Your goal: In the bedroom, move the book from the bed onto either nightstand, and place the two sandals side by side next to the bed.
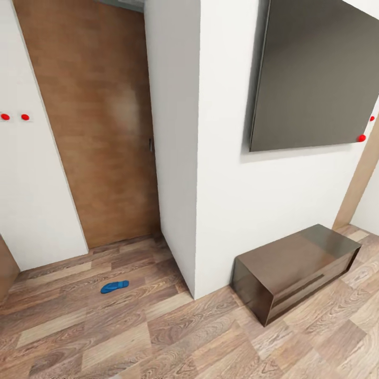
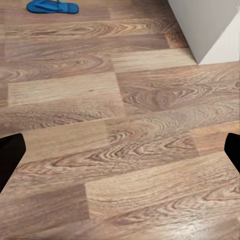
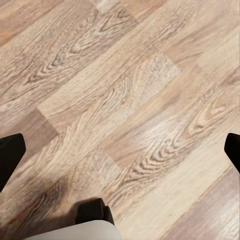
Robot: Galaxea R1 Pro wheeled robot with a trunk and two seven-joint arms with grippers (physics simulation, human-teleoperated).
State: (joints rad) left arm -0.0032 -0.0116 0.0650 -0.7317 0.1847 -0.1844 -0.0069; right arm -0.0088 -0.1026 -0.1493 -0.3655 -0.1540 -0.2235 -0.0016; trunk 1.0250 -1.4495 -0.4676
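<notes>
The left gripper is spread wide, its two dark fingertips at opposite edges of the left wrist view with bare plank between them; it pinches nothing. The right gripper is spread just as wide over the floor and is likewise empty.

One small bright-blue flip-flop sandal lies flat on the light-brown wood-plank floor, in front of a tall brown wooden door and near the corner of a white wall that juts into the room. The left wrist view catches the same sandal well ahead of the fingers, so the left arm is the one pointed towards it.

As I judge it, the task is barely begun: this sandal sits alone and well apart from any bed, and nothing is in either pincer. Finding the second sandal, pairing the two beside the bed, and moving the book all seem left to do.

Beyond the wall corner stands a low dark-brown glossy-topped wooden cabinet, against the wall under a large dark grey wall-mounted panel. Whether it is one of the nightstands I cannot tell. The floor is smooth, level plank.
</notes>
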